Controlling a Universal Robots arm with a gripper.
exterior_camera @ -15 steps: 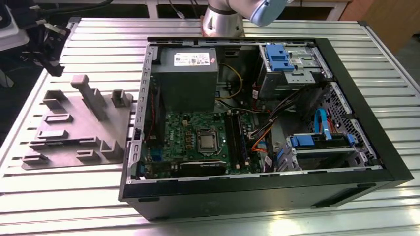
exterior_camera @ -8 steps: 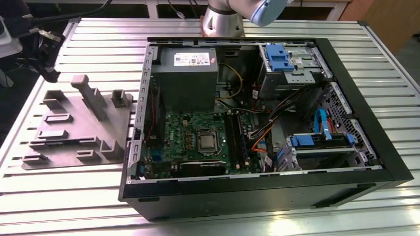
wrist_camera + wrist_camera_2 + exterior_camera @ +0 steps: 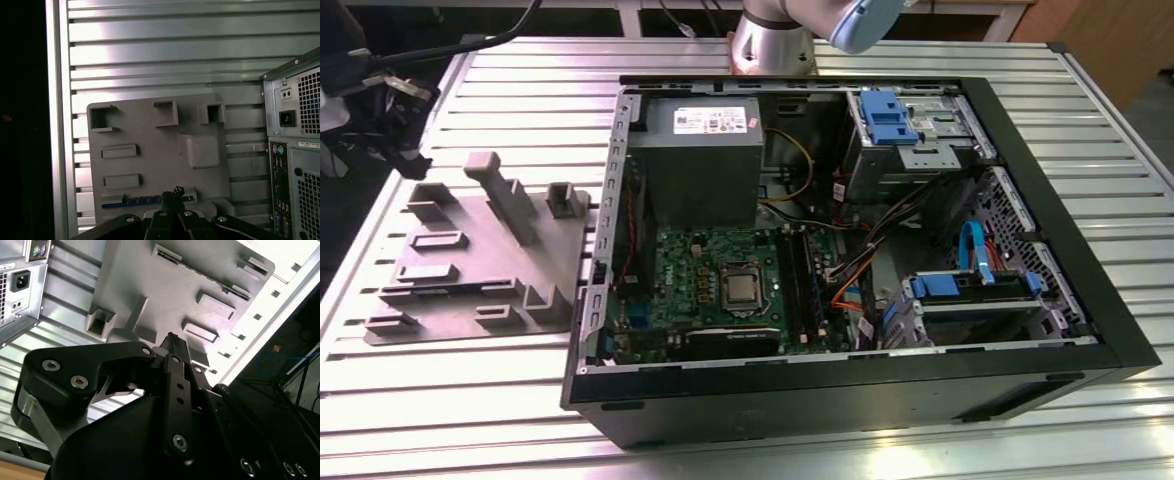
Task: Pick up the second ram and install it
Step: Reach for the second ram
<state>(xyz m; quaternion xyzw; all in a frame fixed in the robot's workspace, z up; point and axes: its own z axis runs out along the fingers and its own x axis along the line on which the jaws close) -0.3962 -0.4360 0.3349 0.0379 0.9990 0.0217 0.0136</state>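
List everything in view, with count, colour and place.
slatted metal table: one, silver, under everything.
open desktop computer case: one, black, on the table.
flat plastic fixture plate with raised blocks: one, grey, beside the case, exterior view's left.
long thin memory stick: one, dark bluish, in a long fixture slot.
box-shaped power supply: one, grey, inside the case.
motherboard: one, green, beside the power supply.
plastic drive brackets: two, blue, case's exterior-view right.
robot arm: one, silver-grey, behind the case.
gripper: one, black, pointing toward the fixture plate.
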